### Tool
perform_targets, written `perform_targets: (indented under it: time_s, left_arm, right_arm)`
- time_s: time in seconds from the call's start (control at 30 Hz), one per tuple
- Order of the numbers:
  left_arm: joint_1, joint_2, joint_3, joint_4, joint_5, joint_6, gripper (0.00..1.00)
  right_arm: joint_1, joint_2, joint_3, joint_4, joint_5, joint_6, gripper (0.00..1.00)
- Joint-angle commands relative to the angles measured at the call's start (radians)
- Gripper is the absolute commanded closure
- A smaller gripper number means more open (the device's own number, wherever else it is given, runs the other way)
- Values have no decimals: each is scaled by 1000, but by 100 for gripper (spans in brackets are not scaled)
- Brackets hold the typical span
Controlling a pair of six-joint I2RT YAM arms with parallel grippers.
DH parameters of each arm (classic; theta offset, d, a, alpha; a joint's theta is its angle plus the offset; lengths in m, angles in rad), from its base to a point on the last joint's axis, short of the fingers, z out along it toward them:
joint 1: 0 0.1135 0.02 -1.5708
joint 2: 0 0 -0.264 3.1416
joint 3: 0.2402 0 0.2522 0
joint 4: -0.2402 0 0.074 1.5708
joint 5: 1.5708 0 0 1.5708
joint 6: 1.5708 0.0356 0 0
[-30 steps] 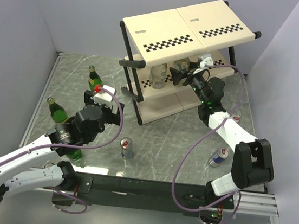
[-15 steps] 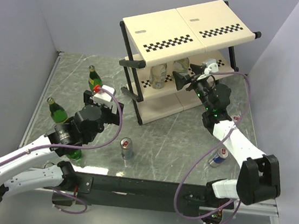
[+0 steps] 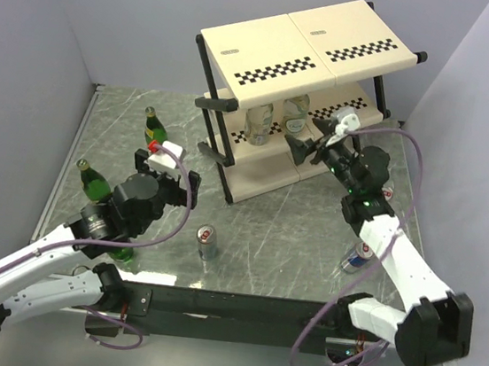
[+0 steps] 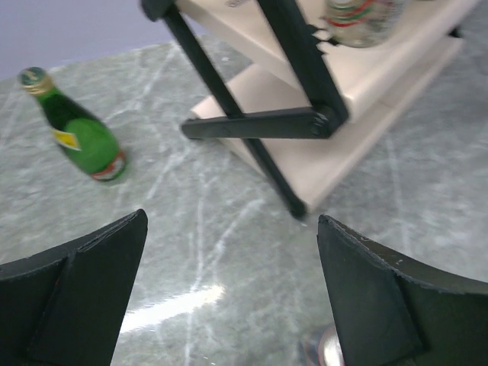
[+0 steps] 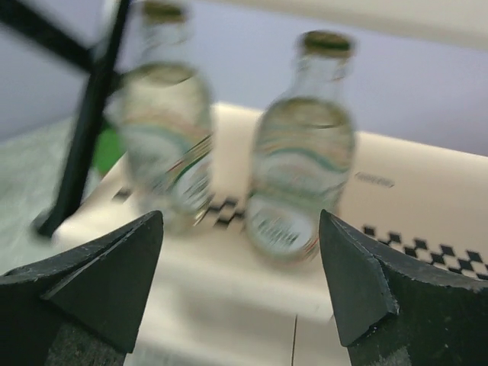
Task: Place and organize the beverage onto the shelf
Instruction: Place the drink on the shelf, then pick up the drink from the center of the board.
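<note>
Right gripper is hanging wide and empty just before two clear bottles standing on the shelf's middle tier. Left gripper is also gaping wide and holding nothing, with green bottles and slim cans sitting on the table.

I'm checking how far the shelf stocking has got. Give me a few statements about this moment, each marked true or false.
Two clear bottles stand on the middle tier of the shelf. True.
The right end effector is shut on a clear bottle. False: it is open and empty, just in front of them.
The left end effector is open and holds nothing. True.
A green bottle stands on the shelf. False: the green bottles in view stand on the table.
</note>
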Motion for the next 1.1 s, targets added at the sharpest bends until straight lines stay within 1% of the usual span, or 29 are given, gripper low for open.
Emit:
perform_targets:
  time_s: [0.0,0.03,0.07,0.1,0.13,0.17,0.2,0.23,0.27,0.3,0.33,0.37,0.47,0.57,0.77,0.9,1.0,1.07]
  left_arm:
    - [4,-47,34,-30,130,-49,1]
    - [4,-54,35,-52,155,-74,1]
    - [4,-56,35,-60,182,-86,0]
    - [5,-57,35,-67,225,-98,0]
    - [4,-58,37,-87,248,-127,1]
    - [4,-54,38,-93,268,-144,1]
    - [4,-53,38,-101,293,-161,1]
    - [4,-51,34,-106,340,-199,1]
    - [4,-50,32,-107,359,-218,1]
    - [4,-51,28,-107,382,-236,1]
    - [4,-51,24,-107,417,-271,1]
    - [4,-51,18,-106,437,-290,0]
    - [4,-39,15,-122,498,-350,1]
    - [4,-10,32,-158,526,-393,1]
    - [2,50,43,-251,537,-440,9]
    - [-19,39,11,-250,480,-462,9]
    - [-39,16,-12,-221,485,-470,8]
    - [-50,28,-17,-224,496,-473,8]
  right_arm:
    - [-14,-136,-8,-246,-173,-118,12]
    - [-14,-162,-5,-309,-205,-145,12]
    - [-14,-205,-4,-368,-295,-193,15]
    - [-15,-220,19,-494,-319,-210,17]
    - [-14,-246,36,-578,-342,-224,20]
    - [-14,-254,51,-644,-378,-244,27]
    - [-14,-264,77,-757,-386,-242,30]
    - [-14,-277,87,-805,-394,-241,34]
    - [-14,-287,91,-848,-399,-250,44]
    - [-14,-297,90,-905,-387,-248,48]
    - [-12,-311,84,-922,-385,-248,50]
    - [-12,-335,76,-934,-376,-251,60]
    - [-14,-386,30,-944,-344,-242,70]
    - [-20,-409,1,-953,-354,-251,72]
    - [-63,-392,-8,-979,-409,-276,71]
    - [-77,-385,-11,-999,-442,-288,69]
    - [-84,-380,-13,-1002,-460,-290,68]
    - [-87,-373,-13,-1003,-466,-291,68]
